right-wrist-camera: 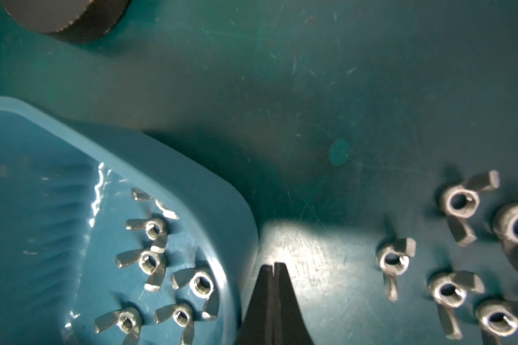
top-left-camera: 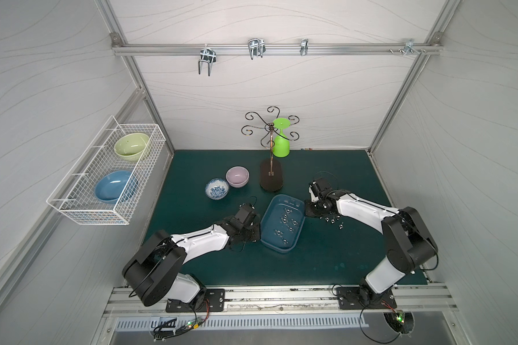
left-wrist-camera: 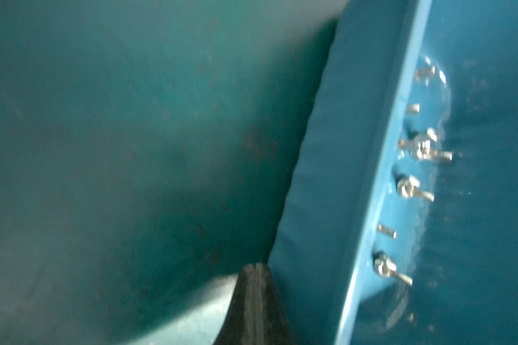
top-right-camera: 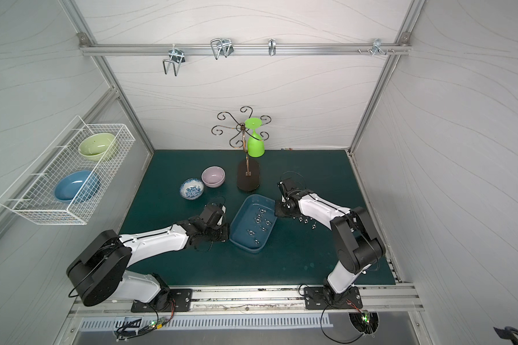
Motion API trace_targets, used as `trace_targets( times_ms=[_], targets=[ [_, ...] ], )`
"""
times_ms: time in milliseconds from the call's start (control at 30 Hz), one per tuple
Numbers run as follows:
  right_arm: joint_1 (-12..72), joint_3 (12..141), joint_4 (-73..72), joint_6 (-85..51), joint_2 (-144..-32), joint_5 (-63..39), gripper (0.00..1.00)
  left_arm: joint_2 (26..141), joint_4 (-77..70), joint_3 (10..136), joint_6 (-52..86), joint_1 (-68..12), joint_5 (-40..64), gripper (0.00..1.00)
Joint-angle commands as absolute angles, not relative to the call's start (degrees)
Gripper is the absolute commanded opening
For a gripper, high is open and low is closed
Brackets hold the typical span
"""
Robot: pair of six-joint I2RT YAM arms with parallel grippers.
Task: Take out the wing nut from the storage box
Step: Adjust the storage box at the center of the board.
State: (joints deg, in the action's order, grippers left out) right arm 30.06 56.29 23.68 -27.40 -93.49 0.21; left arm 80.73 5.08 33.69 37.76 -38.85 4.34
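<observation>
left hand (left-wrist-camera: 256,266) together, empty | right hand (right-wrist-camera: 273,265) together, empty | wing nuts (left-wrist-camera: 425,149) in storage box (left-wrist-camera: 341,149) (blurred)

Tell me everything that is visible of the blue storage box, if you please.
The storage box is a shallow dark-blue rectangular tub, glossy plastic by its look, with rounded corners and a flared rim. It has no lid and rests flat, askew, on the green mat. Several silver wing nuts lie on its floor. The left gripper and the right gripper, both shut, stand just outside its walls; whether they touch it cannot be told.
</observation>
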Motion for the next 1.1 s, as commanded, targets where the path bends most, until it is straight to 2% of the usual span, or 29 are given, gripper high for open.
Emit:
trace_targets(
  times_ms=[0, 467, 833, 1067],
  targets=[
    [30.0, 55.5, 26.6, -26.7, -91.8, -0.5, 0.0, 78.9, 0.8, 32.4, 38.8, -39.9, 5.2, 0.0],
    [33.1, 63.0, 26.5, -26.5, -98.3, -4.5, 0.0, 73.8, -3.7, 25.9, 38.6, -43.7, 6.7, 0.0],
    [34.2, 69.6, 26.5, -24.8, -105.2, -4.4, 0.0, 63.9, 14.7, 21.9, 43.9, -43.7, -0.9, 0.0],
    [37.1, 72.7, 23.4, -20.8, -107.7, -8.9, 0.0, 48.8, 25.5, 24.4, 44.5, -43.0, -10.0, 0.0]
  ],
)
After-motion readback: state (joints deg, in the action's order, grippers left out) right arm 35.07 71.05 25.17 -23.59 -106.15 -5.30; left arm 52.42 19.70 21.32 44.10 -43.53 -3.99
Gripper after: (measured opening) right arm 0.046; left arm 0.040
